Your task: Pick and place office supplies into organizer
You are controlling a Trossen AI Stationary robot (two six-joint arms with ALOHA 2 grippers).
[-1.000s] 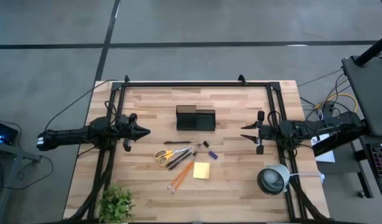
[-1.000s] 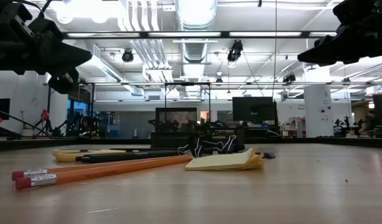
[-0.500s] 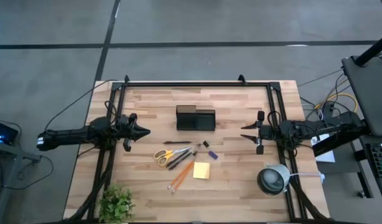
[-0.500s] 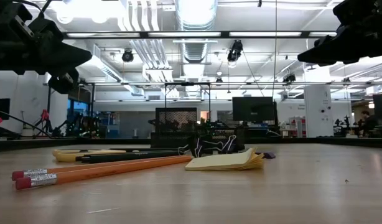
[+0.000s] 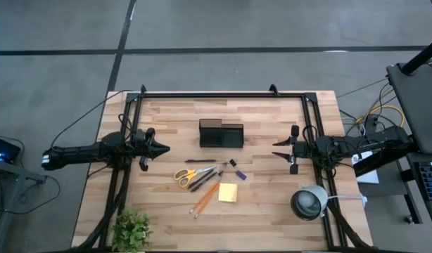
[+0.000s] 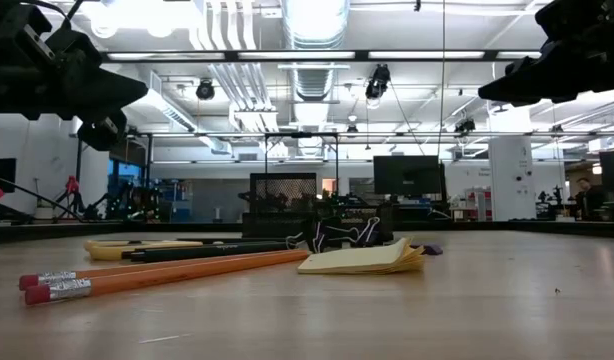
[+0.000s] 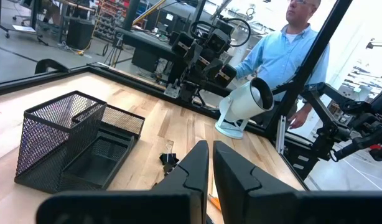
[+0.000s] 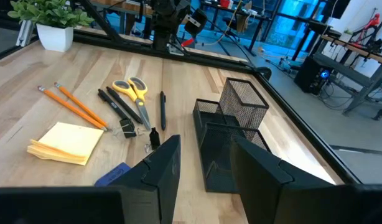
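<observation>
dark left hand [image 5: 164,147] hovers pinched, right hand [image 5: 276,149] parted.

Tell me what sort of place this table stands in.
Probably a robotics lab or workshop: exposed ceiling ducts and strip lighting overhead, another robot arm mounted on a bench behind, and workstations with monitors across an open floor.

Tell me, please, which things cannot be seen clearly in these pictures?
- Organizer floor: low view, its mesh wall hides it.
- Binder clips: high view, too small to count.
- Scissors: left wrist view, left gripper covers them.
- Purple block: right wrist view, right gripper cuts it off.
</observation>
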